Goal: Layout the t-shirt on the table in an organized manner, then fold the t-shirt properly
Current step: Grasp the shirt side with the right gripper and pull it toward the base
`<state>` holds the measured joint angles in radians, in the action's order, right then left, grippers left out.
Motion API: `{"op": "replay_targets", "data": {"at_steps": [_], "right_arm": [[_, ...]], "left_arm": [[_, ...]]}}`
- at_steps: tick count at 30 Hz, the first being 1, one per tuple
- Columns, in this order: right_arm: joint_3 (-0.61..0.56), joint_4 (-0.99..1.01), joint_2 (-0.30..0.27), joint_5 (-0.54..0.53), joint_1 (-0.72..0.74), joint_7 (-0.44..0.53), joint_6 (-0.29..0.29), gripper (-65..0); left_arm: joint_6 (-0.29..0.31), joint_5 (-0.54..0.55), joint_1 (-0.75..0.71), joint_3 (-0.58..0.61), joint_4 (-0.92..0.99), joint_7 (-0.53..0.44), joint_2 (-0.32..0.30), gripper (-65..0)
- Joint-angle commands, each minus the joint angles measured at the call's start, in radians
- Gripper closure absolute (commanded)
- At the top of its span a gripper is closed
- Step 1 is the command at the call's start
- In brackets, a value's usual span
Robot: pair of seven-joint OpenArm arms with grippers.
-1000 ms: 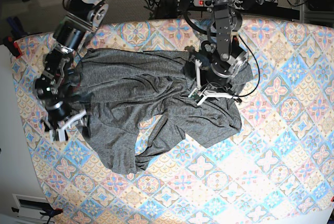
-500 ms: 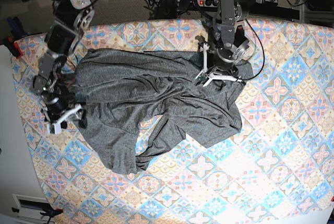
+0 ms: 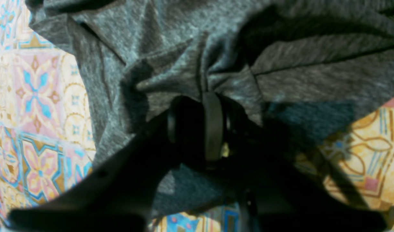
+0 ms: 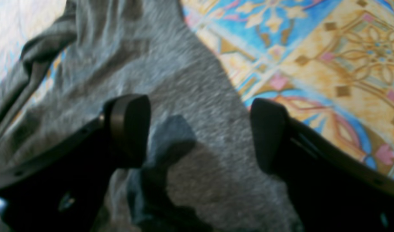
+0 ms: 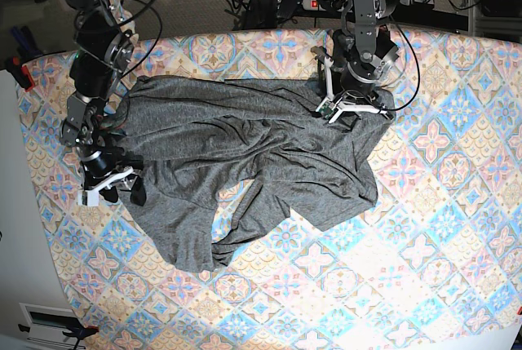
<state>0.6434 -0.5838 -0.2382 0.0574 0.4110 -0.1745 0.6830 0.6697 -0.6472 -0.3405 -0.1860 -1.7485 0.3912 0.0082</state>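
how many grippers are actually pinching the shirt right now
1. The left gripper is shut on a bunched fold of the t-shirt near its far edge. The right gripper stands open over the shirt's edge by the table, holding nothing.

Right gripper [image 4: 200, 132] with jaws spread wide above the grey t-shirt [image 4: 171, 96], the patterned table [image 4: 329, 48] showing toward two o'clock beyond the fabric's edge.
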Motion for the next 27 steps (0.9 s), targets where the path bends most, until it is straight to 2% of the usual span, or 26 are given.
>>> {"op": "replay_targets", "data": {"at_steps": [1, 4, 6, 9, 13, 15, 18, 20, 27], "right_arm": [[0.002, 0.022, -0.010, 0.012, 0.010, -0.010, 0.001, -47.0], [0.000, 0.040, -0.010, 0.014, 0.010, 0.005, 0.001, -47.0], [-0.001, 0.040, -0.010, 0.057, 0.010, 0.005, 0.001, -47.0], [-0.001, 0.040, -0.010, 0.206, 0.010, 0.011, 0.001, -46.9], [0.005, 0.037, -0.005, 0.456, 0.009, 0.013, -0.001, -46.9], [0.006, 0.035, -0.003, 0.505, 0.009, 0.013, -0.001, -46.9], [0.006, 0.035, -0.003, 0.513, 0.009, 0.013, -0.001, -46.1], [0.006, 0.035, -0.003, 0.514, 0.006, 0.010, -0.001, -40.0], [0.006, 0.011, -0.003, 0.514, 0.006, 0.003, -0.001, -6.1]], "left_arm": [[0.028, -0.059, -0.024, -0.017, 0.012, 0.110, -0.004, -10.8], [0.028, -0.059, -0.024, -0.019, 0.012, 0.110, -0.004, -10.8], [0.028, -0.059, -0.024, -0.017, 0.003, 0.110, -0.003, -10.8], [0.028, -0.058, -0.024, -0.014, -0.029, 0.110, 0.000, -10.8], [0.028, -0.058, -0.024, -0.011, -0.072, 0.110, 0.000, -10.8], [0.028, -0.058, -0.024, -0.011, -0.087, 0.110, 0.000, -10.8], [0.028, -0.058, -0.024, -0.013, -0.104, 0.110, 0.000, -10.8], [0.028, -0.058, -0.024, -0.016, -0.109, 0.110, 0.000, -10.8], [0.028, -0.056, -0.024, -0.011, -0.123, 0.110, 0.013, -10.8]]}}
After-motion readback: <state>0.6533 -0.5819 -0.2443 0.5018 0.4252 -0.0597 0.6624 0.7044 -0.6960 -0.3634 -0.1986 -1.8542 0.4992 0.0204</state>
